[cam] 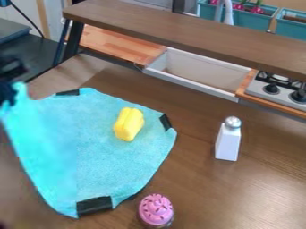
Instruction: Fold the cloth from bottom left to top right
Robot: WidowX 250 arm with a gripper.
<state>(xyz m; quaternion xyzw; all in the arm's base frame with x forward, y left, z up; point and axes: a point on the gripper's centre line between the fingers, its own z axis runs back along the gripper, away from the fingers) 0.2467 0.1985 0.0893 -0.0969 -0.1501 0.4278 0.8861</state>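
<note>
Cloth (104, 154), turquoise, on brown table (209, 192); left corner raised, pinched in black gripper (10, 91) at left edge. Yellow block (129, 124), resting on it. Stage: fold apparently starting. Next requirement: corner carried toward upper right, clearing block, then lowered and released.

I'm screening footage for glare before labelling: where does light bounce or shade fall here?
Camera view: a soft, pale sheen on the tabletop at lower right; a bright glint on the silvery cap of the white shaker; the tabletop looks darker toward the brown shelf; no strong glare on the blue cloth.
</note>
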